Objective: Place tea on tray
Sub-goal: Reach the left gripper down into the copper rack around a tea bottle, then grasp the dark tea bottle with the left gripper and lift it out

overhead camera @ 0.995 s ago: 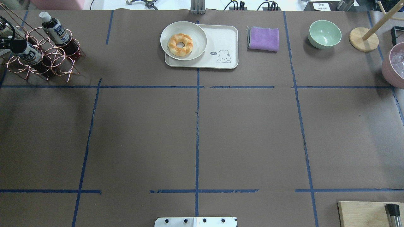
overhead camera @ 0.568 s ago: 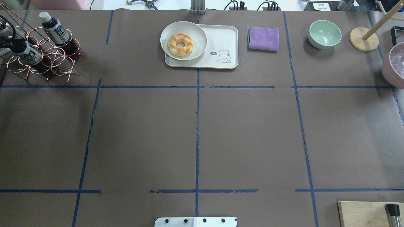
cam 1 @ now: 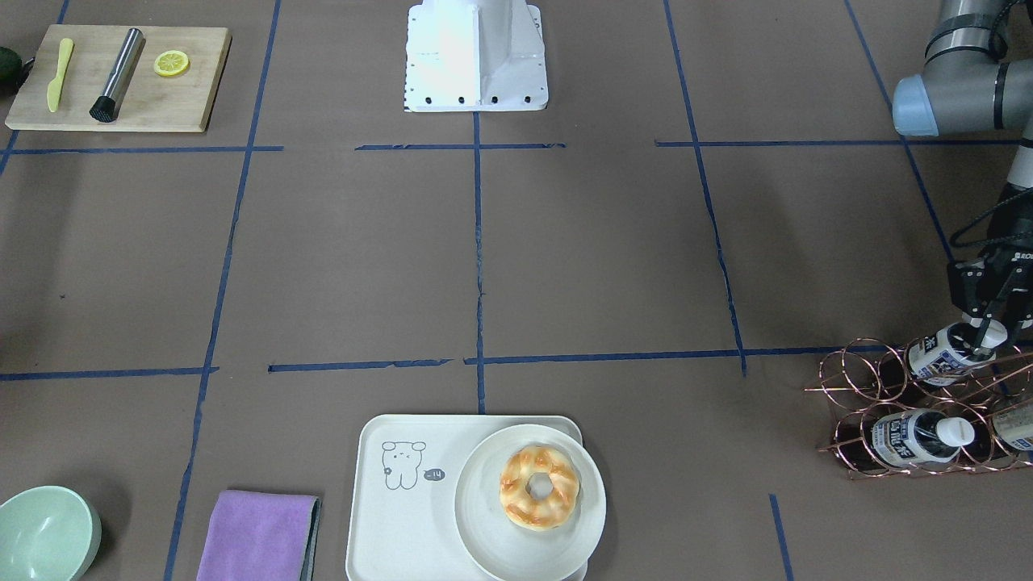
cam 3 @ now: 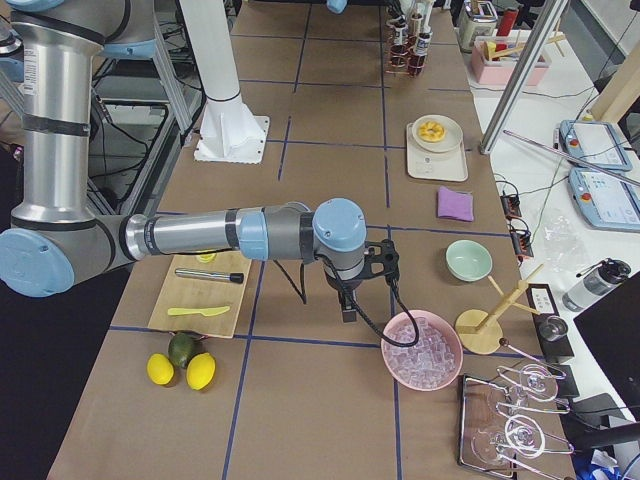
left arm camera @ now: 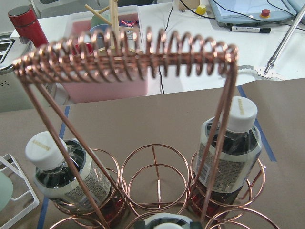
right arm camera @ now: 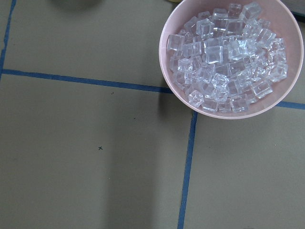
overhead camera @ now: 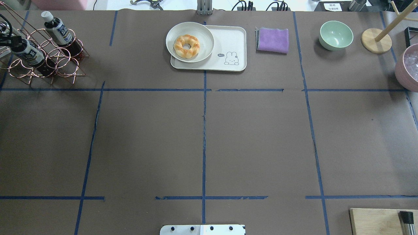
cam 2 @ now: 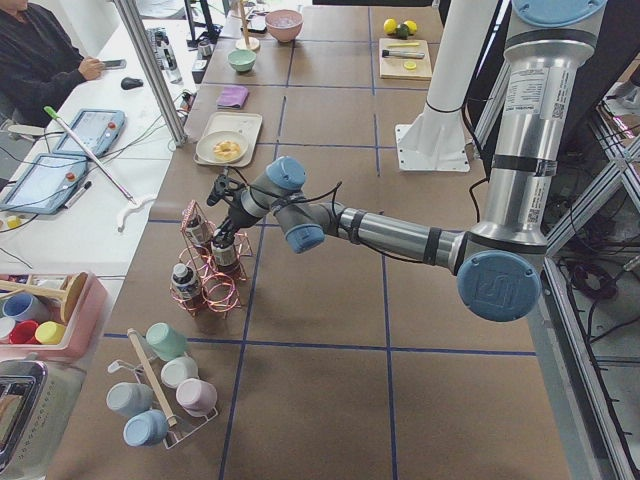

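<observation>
While the left gripper (cam 1: 986, 329) is reaching down at the table's edge, it is pinching the white cap of the tea (cam 1: 943, 353) between its two tips. That bottle is leaning in a ring of the copper wire rack (cam 1: 847, 381), and another bottle (cam 1: 916, 436) is sitting in a ring just beside it. The tray (cam 1: 379, 532) is lying well apart from the rack, and a round plate (cam 1: 484, 524) with a donut (cam 1: 539, 487) is resting on it. The right gripper (cam 3: 345, 308) is hanging near a pink bowl of ice (cam 3: 422, 352), and it is open.
</observation>
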`<action>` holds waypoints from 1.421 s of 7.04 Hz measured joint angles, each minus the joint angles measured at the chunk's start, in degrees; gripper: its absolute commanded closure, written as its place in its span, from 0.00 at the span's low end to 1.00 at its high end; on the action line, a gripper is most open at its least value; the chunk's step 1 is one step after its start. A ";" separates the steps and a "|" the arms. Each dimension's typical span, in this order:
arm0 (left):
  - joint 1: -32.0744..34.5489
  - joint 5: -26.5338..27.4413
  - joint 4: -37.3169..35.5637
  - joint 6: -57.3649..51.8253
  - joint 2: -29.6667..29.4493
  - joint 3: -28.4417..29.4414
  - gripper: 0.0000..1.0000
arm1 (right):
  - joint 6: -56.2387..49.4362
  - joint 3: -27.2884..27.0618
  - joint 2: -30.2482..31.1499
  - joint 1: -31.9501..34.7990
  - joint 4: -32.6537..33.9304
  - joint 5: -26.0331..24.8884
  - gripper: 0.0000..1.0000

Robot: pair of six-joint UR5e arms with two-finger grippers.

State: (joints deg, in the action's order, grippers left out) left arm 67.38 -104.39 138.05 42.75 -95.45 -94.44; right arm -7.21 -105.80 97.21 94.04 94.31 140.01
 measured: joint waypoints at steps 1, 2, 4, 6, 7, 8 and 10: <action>2.84 -3.06 -0.19 -0.04 -0.02 -0.42 1.00 | 0.00 0.03 0.00 0.00 0.00 0.00 0.00; 5.48 -5.54 -0.27 -0.08 -0.05 -0.61 1.00 | -0.02 0.06 0.00 0.00 0.00 0.00 0.00; 9.72 -10.07 -0.84 -0.18 -0.08 -1.87 1.00 | -0.08 0.13 0.00 0.00 0.00 0.00 0.00; 12.87 -14.32 -3.94 -0.21 0.27 -6.12 1.00 | -0.09 0.24 0.00 0.00 0.05 0.00 0.00; 13.43 -15.76 -6.44 -0.19 0.91 -9.40 1.00 | -0.09 0.27 0.00 0.00 0.07 0.00 0.00; 13.79 -16.87 -8.94 -0.15 2.26 -13.37 1.00 | -0.09 0.27 0.00 0.00 0.07 0.00 0.00; 13.26 -17.23 -11.55 0.80 7.58 -22.03 1.00 | -0.03 0.17 0.00 0.00 0.07 0.00 0.00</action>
State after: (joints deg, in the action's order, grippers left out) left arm 80.64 -121.62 126.50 43.54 -87.87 -116.47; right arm -7.24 -105.64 97.21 94.04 94.37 140.01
